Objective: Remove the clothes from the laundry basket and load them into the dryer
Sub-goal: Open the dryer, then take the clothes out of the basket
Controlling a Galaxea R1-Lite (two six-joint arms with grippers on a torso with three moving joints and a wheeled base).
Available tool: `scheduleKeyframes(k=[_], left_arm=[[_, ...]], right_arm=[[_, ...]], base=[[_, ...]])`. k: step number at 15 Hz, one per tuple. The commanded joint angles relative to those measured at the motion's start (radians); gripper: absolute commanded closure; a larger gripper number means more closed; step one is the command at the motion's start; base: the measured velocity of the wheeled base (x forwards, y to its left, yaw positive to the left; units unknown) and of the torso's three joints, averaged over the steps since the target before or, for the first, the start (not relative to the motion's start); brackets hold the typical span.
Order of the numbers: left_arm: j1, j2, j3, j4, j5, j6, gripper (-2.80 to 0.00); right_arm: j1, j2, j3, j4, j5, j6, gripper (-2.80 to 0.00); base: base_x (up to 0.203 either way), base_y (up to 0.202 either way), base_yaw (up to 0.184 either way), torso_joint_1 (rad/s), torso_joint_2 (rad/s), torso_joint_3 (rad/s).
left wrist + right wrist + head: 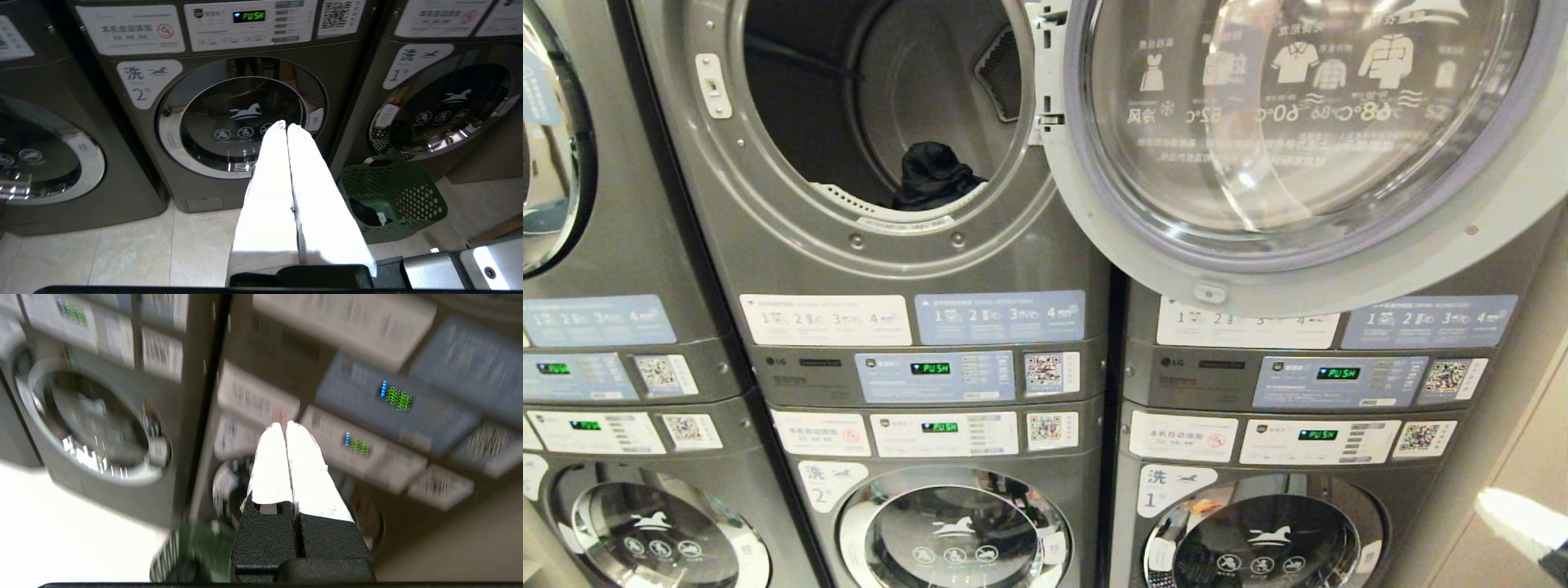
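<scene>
The upper dryer [768,269] stands with its round door [1307,147] swung open to the right. A dark garment [934,175] lies at the front of its drum. The green laundry basket [392,196] sits on the floor in front of the right washer, with dark clothes [365,212] inside; it shows blurred in the right wrist view too [192,547]. My left gripper [284,124] is shut and empty, low in front of washer number 2. My right gripper [284,425] is shut and empty above the basket; its white fingers [1519,523] show at the lower right of the head view.
Stacked grey machines fill the view, with control panels [935,376] between the dryers and the washers [956,531]. The open dryer door overhangs the right stack. Beige floor tiles [122,245] lie before the machines. A beige wall [1527,425] bounds the right side.
</scene>
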Motion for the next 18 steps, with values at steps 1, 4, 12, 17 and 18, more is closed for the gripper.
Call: scheduleKeyframes(k=[1,4,12,17,18], left_arm=[[-0.024,-0.033,0.001,0.0,-0.011,0.001,0.0],[-0.023,-0.051,0.005,-0.002,0.004,0.003,0.0],[-0.007,-0.237,0.152,-0.252,0.113,0.1,0.0],[-0.007,-0.237,0.151,-0.224,0.12,0.059,0.0],[-0.007,-0.237,0.15,-0.224,0.12,0.063,0.0]], right_arm=[[0.0,-0.137,0.121,0.035,-0.023,-0.007,0.0],[0.0,-0.324,0.124,0.272,-0.036,-0.01,0.0],[-0.14,-0.437,0.08,0.469,-0.075,-0.003,0.0],[-0.249,-0.622,0.082,0.466,-0.061,0.023,0.0],[-0.244,-0.703,0.087,0.462,-0.027,0.026,0.0]], base=[[0.0,0.0,0.0,0.0,0.0,0.0],[0.0,0.0,0.0,0.0,0.0,0.0],[0.0,0.0,0.0,0.0,0.0,0.0],[0.0,0.0,0.0,0.0,0.0,0.0],[0.0,0.0,0.0,0.0,0.0,0.0]])
